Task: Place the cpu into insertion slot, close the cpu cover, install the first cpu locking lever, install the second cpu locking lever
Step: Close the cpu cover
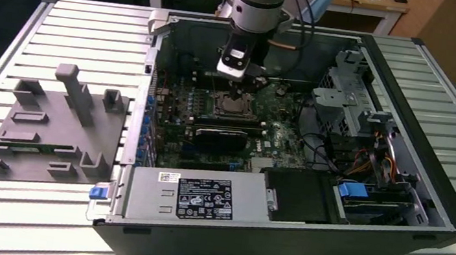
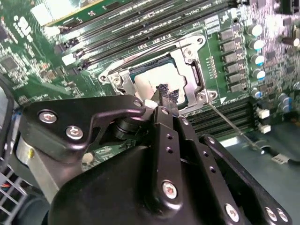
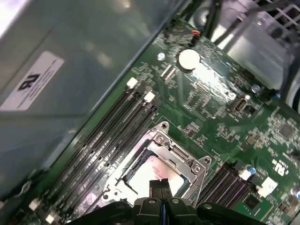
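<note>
The gripper (image 3: 160, 183) hangs just over the cpu (image 2: 149, 78), fingers (image 3: 154, 186) pressed together and empty, likely to act as one blunt pusher. The cpu cover (image 2: 193, 70) lies down around the chip

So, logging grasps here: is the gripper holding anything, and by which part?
Nothing is held: the gripper has its jaws shut together, empty, over the cpu.

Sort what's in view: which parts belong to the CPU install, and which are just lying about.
Job in hand: gripper, cpu, cpu cover, locking lever.
Lying about: memory slots, coin battery, grey fixture plate, power supply.
</note>
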Tool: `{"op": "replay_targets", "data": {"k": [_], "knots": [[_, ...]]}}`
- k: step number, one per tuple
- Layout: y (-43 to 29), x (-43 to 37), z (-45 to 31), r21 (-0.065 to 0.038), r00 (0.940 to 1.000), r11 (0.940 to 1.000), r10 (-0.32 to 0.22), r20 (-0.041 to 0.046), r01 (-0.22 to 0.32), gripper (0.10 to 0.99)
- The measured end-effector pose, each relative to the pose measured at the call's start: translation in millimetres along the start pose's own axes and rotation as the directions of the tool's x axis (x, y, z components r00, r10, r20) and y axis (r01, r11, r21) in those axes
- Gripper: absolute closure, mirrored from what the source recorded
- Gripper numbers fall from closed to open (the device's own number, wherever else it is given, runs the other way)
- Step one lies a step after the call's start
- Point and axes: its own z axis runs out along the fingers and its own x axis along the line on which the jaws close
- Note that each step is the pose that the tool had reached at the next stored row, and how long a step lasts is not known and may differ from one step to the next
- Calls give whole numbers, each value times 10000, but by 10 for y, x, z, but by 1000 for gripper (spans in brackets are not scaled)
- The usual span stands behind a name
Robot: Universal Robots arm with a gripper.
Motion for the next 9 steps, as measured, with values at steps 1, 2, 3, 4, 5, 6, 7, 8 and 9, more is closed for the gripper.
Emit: {"op": "replay_targets", "data": {"k": [1, 2, 3, 4, 5, 6, 7, 8, 9], "knots": [[0, 0, 1, 2, 9998, 9998, -186, 1, 186, 984], [0, 0, 1, 4, 9993, 9993, -364, 1, 364, 984], [0, 0, 2, 6, 9985, 9985, -540, 1, 540, 984], [0, 0, 3, 7, 9975, 9975, -709, 1, 709, 984], [0, 0, 4, 9, 9961, 9961, -886, 2, 886, 984], [0, 0, 5, 11, 9943, 9943, -1066, 2, 1066, 984], [0, 0, 6, 12, 9920, 9920, -1260, 2, 1260, 984], [0, 0, 7, 13, 9896, 9896, -1439, 2, 1439, 984], [0, 0, 9, 15, 9869, 9869, -1616, 2, 1616, 984]]}}
